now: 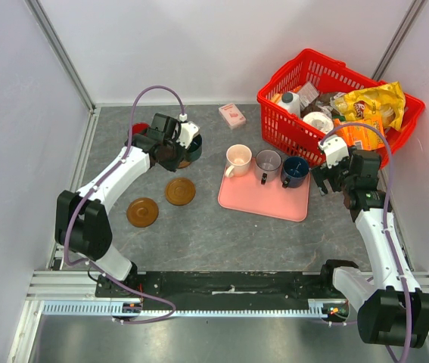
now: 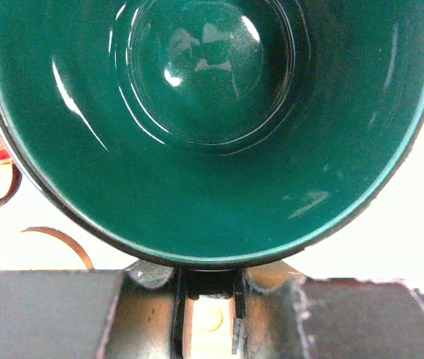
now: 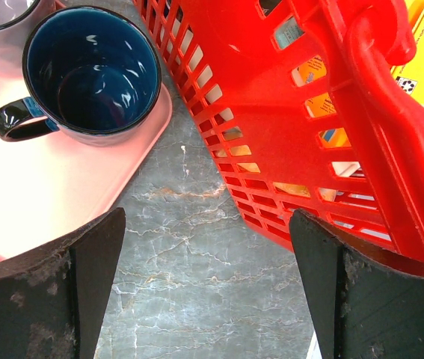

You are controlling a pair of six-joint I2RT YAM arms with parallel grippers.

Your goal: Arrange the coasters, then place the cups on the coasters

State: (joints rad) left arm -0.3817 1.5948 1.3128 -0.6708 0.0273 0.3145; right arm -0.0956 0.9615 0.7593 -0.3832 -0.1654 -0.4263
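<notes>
Gripping the dark green mug [image 2: 212,127] by its handle, the left gripper [image 2: 210,292] holds it upright at the table's far left – mouth up – near two coasters [image 1: 179,190]. The right gripper [image 3: 206,224] – fingers spread, empty – hovers beside the navy mug [image 3: 92,71].

A grey marbled table [image 1: 222,242] is seen. A red basket [image 1: 286,121] is set at its far right corner and is filled with goods, among them a yellow packet [image 1: 373,98], an orange packet [image 1: 359,134], a white bottle [image 1: 291,102] and a white roll [image 1: 318,121]. A pink rectangular tray [image 1: 271,206] is laid just beside the basket's near left side, not touching it. A small pink box [image 1: 232,115] is placed near the far edge, apart from both.
</notes>
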